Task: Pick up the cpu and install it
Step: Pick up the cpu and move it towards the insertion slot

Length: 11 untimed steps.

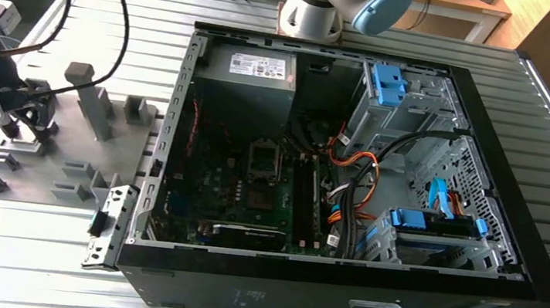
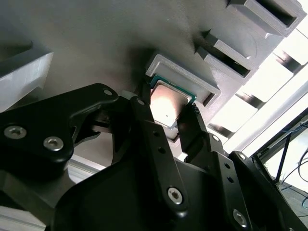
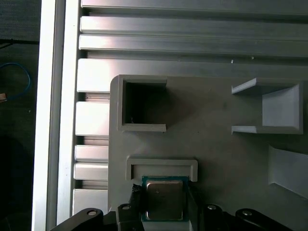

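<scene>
Small flat square cpu (image 2: 168, 103) (image 3: 163, 199) with a silvery metal top, between the jaws of the black two-fingered claw (image 2: 167, 107) (image 3: 163, 198) (image 1: 35, 125).
It lies in a pale grey plastic holder block (image 3: 161, 166) (image 2: 183, 72) with a raised rim, on a grey fixture plate (image 3: 216, 144). The claw is closing on it, a fingertip (image 2: 143, 100) beside each of two opposite edges. The plate rests on the ribbed aluminium worktop (image 3: 192, 43) (image 1: 33, 274); the open black computer case (image 1: 341, 301) stands close by, toward the exterior view's right.

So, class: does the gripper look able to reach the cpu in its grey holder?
Probably yes: the gripper sits right at the cpu, whose top lies uncovered in the grey holder.
</scene>
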Available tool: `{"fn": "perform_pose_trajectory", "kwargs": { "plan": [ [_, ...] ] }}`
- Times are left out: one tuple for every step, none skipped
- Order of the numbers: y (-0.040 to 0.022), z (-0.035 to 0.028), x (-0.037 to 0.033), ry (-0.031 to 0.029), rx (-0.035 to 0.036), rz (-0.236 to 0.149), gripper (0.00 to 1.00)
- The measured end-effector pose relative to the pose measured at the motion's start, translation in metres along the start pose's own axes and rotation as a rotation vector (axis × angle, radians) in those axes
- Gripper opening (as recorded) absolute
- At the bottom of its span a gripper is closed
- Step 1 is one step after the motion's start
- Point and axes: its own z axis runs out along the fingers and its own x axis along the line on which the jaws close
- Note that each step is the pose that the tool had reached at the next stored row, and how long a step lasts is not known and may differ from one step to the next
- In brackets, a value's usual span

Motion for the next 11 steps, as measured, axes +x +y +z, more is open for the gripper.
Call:
{"fn": "perform_pose_trajectory", "kwargs": {
  "plan": [
    [0.0,0.0,0.0,0.0,0.0,0.0,0.47],
    [0.0,0.0,0.0,-0.0001,0.0,0.0,0.47],
    [0.0,0.0,0.0,-0.0001,-0.0001,0.0,0.47],
    [0.0,0.0,0.0,0.0,0.0,0.0,0.47],
    [0.0,0.0,0.0,0.0,0.0,0.0,0.47],
    [0.0,0.0,0.0,0.0,-0.0001,0.0,0.47],
    [0.0,0.0,0.0,0.0,0.0,0.0,0.47],
    [0.0,0.0,0.0,-0.0001,0.0,0.0,0.47],
    [0.0,0.0,0.0,0.0,0.0,0.0,0.47],
    [0.0,0.0,0.0,-0.0001,-0.0001,0.0,0.47],
    [0.0,0.0,0.0,-0.0001,-0.0001,0.0,0.47]
  ]
}}
